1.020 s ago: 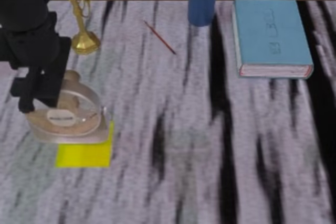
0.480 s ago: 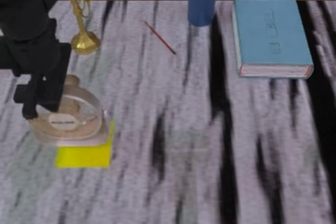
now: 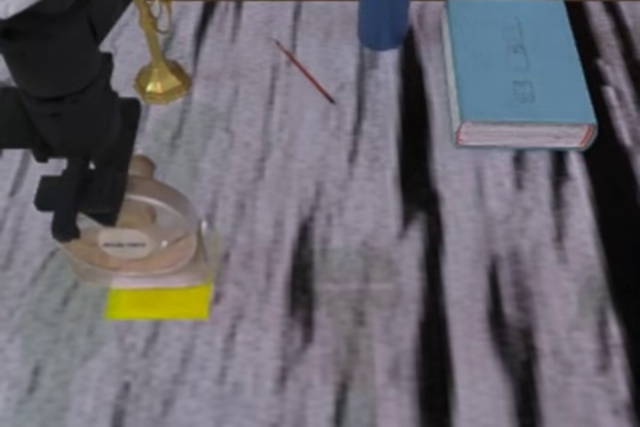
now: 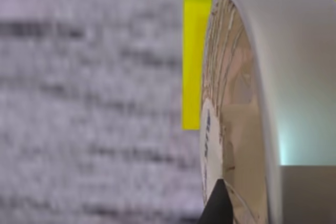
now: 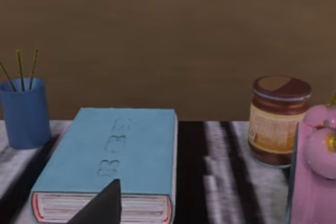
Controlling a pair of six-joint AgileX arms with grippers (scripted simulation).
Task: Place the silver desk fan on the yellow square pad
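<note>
Left gripper point(image 3: 85, 212) grasps the silver fan point(image 3: 140, 237), which overlaps the yellow pad point(image 3: 160, 301). Right gripper's state cannot be told.

The bench point(image 3: 380, 327) is grey-white with black streaks. Taking the blue book point(image 3: 515, 67) as landmark: a blue pen cup point(image 3: 385, 7) stands just beside it, a red pencil point(image 3: 304, 71) lies beyond the cup, and a gold ornament point(image 3: 160, 72) and the yellow square pad point(image 3: 160, 302) sit well apart from it.
</note>
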